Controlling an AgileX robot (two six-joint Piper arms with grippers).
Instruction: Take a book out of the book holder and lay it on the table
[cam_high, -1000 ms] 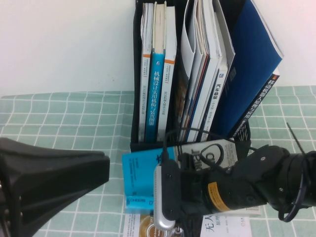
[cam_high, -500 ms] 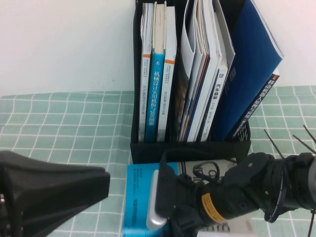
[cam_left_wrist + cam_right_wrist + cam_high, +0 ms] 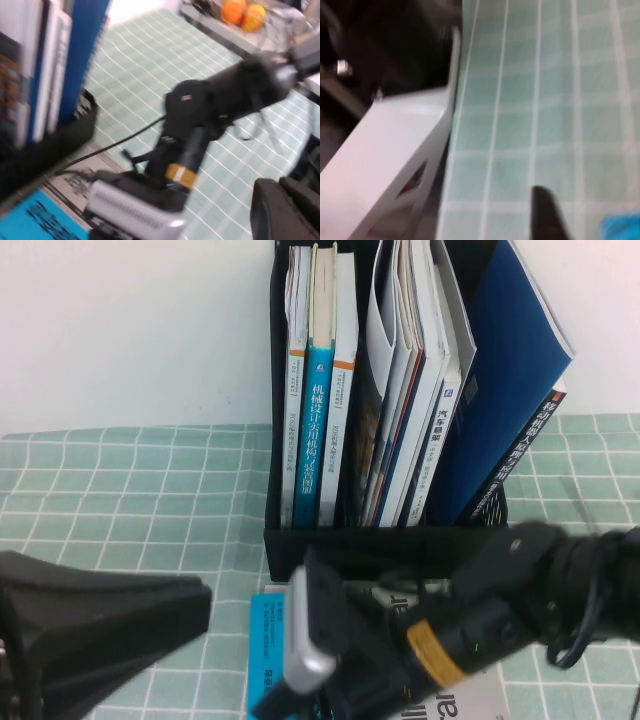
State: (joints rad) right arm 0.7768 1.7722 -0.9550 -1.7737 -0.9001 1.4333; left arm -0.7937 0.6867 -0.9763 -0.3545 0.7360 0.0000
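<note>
The book (image 3: pixel 265 635) lies flat on another book just in front of the book holder (image 3: pixel 380 540), cyan half to the left, grey half under my right arm. My right gripper (image 3: pixel 288 695) hangs low over the book's near left part, behind the silver wrist camera (image 3: pixel 310 640). In the right wrist view a single dark fingertip (image 3: pixel 545 215) stands over bare cloth, apart from the book's cyan corner (image 3: pixel 622 227), so the jaws are open and hold nothing. My left gripper (image 3: pixel 195 605) rests at the near left, its fingers (image 3: pixel 280 210) pressed together.
The book holder (image 3: pixel 60 145) still holds several upright books: a blue-spined one (image 3: pixel 317 440), white magazines (image 3: pixel 420 390) and a large dark-blue book (image 3: pixel 510 380) leaning right. A white wall stands behind it. Oranges (image 3: pixel 245 12) sit beyond the table's right side.
The right wrist has risen and swung toward the near left. The book has come down from a tilt to lie flat in front of the holder. The left arm has barely moved.
</note>
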